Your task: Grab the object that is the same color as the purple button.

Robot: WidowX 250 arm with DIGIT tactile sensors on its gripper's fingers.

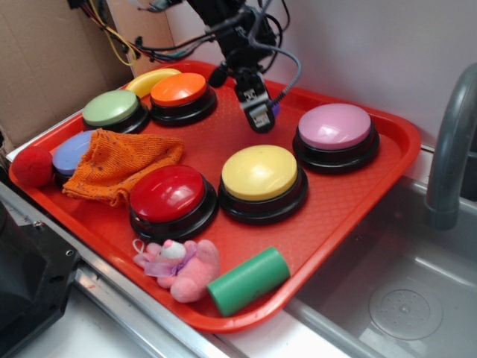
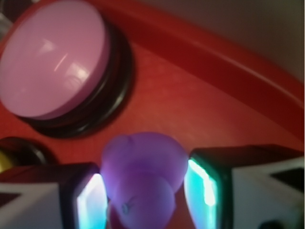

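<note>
- A red tray (image 1: 373,179) sits beside a grey sink (image 1: 417,298).
- The purple toy duck (image 2: 143,179) lies at the tray's far side, between the end effector's (image 2: 145,193) pads (image 2: 90,202), which press its sides.
- The purple button (image 1: 335,127) stands just beside it; a yellow button (image 1: 259,173) is nearer the camera.

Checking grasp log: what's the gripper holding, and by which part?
The purple toy sits between the gripper fingers, at its lower body; contact can't be confirmed.
</note>
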